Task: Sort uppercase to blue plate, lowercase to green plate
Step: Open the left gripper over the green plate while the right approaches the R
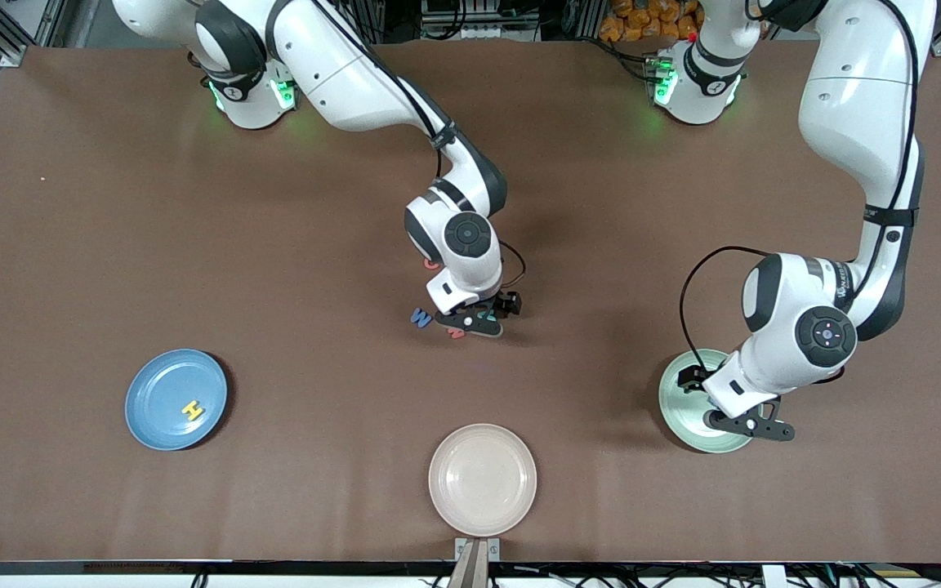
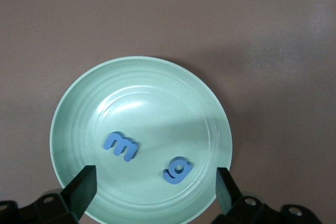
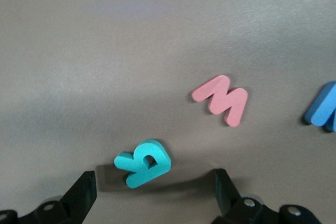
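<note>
Brown matte table (image 1: 111, 204), two arms based along one edge.

Item: blue plate (image 1: 152, 384), toward the right arm's end, carried a yellow H (image 1: 191, 410).

Item: green plate (image 2: 79, 108), toward the left arm's end, held a blue m (image 2: 121, 146) and a blue g (image 2: 177, 170), lying apart. A beige plate (image 1: 483, 506), between the two and nearest the front camera, held nothing.

Item: left gripper (image 2: 156, 184) hung over the green plate, fingers spread and holding nothing.

Item: right gripper (image 3: 156, 184) hung low over the loose letters at mid-table, fingers spread wide, nothing between them. A teal R (image 3: 143, 162) lay flat on the table just ahead of the gap, nearer one finger than the other. A red w (image 3: 221, 99) lay near it, a blue letter (image 3: 323, 106) well apart at the view's edge.

Handling note, as judgement: the step appeared to be picking up the R. Centring the gap on it first and descending straight would help, closing across its narrow width while staying clear of the red w.
</note>
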You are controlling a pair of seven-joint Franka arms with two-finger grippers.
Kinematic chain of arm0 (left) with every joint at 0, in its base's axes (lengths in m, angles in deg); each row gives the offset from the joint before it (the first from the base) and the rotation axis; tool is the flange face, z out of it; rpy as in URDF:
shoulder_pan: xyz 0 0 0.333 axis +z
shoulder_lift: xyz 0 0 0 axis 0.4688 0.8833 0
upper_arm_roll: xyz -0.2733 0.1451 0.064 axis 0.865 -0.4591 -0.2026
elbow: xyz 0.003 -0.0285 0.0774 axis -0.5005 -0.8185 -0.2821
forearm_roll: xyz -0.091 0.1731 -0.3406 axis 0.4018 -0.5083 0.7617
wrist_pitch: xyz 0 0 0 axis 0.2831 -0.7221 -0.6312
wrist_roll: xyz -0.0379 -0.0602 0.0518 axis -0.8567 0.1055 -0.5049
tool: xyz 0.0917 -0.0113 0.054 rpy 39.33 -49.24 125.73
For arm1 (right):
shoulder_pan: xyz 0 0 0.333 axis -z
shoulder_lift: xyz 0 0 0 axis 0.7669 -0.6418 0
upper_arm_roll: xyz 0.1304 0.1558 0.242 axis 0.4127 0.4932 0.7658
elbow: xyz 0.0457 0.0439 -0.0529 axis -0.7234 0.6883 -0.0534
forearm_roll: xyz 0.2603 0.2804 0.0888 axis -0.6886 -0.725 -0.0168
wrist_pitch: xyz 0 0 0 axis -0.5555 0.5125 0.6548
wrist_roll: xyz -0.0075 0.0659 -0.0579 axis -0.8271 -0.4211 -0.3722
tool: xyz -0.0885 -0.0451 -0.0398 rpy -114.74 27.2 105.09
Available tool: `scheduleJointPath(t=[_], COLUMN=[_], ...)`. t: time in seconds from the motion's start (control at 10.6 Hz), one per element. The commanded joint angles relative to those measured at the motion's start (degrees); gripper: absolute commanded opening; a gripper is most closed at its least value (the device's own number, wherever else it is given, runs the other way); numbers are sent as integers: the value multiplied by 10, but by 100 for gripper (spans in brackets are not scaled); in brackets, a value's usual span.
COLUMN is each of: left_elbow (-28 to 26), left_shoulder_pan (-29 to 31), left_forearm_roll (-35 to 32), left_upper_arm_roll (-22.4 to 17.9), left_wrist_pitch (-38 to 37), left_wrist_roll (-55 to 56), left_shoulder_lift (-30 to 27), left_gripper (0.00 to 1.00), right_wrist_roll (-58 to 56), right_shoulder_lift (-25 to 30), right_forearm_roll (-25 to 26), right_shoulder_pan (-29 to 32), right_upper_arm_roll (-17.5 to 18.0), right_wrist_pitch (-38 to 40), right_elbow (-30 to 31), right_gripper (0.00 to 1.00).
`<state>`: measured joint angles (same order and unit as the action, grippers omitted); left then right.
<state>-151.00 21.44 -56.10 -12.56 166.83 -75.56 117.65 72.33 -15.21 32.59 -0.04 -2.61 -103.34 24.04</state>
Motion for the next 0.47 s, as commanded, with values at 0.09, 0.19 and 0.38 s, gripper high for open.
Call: scheduleJointPath(t=[0.09, 0.19, 0.38], left_elbow=[-4, -4, -4], left_shoulder_pan=[-3, -3, -3], left_forearm_roll=[9, 9, 9], left_upper_arm_roll=[-3, -3, -3], left_wrist_pitch=[0, 0, 0], left_wrist_roll=[-3, -3, -3], left_shoulder_lift=[-4, -4, -4], left_gripper=[100, 100, 100], right_wrist_roll=[68, 94, 155], right_shoulder_lift=[-3, -2, -2], right_forearm_roll=[-61, -68, -69], right_shoulder_pan=[34, 41, 48], right_upper_arm_roll=[11, 11, 11], right_wrist_pitch=[10, 10, 10], right_elbow=[-27, -31, -36], right_gripper=[100, 100, 100])
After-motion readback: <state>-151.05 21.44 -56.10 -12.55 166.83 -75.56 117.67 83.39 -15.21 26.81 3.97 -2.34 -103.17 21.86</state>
